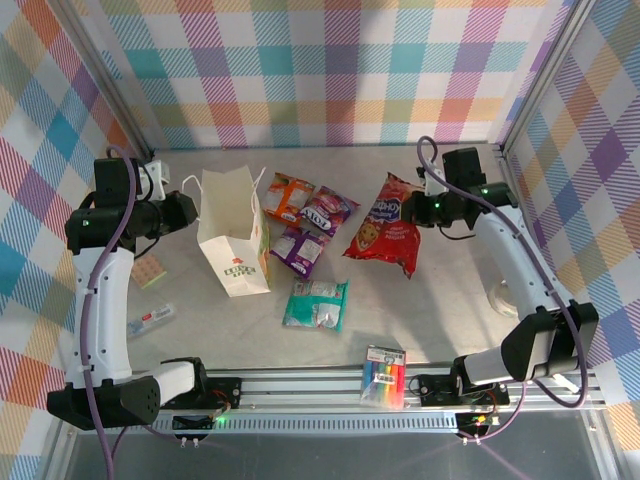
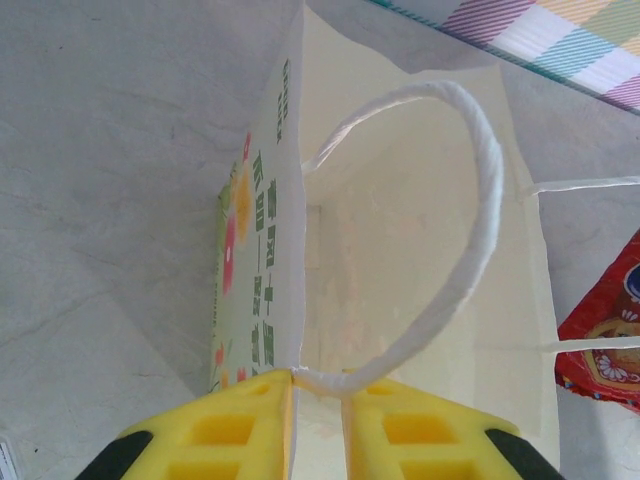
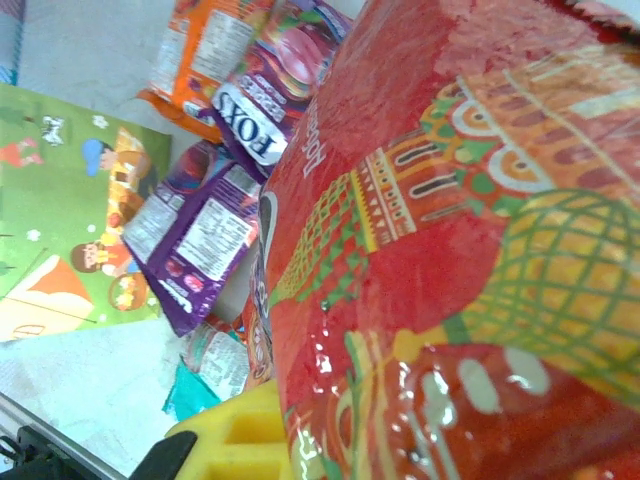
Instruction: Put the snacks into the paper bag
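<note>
Four crinkly foil packets lie on the matte grey table (image 1: 440, 310) right of the white paper bag (image 1: 235, 240): orange packet (image 1: 288, 197), pink-purple packet (image 1: 327, 208), small purple packet (image 1: 298, 250) and teal packet (image 1: 316, 304). The right gripper (image 1: 415, 207) clamps the glossy red packet (image 1: 385, 235). The left gripper (image 2: 318, 385) is part open at the bag's rim at its twisted handle (image 2: 470, 250).

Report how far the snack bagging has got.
Done: nothing bagged; the paper bag looks empty inside. In hand: the left end effector is part open at its rim, and the right end effector grips the red packet, outside the bag. Left: the orange packet, pink-purple packet, small purple packet and teal packet lie on the table.
</note>
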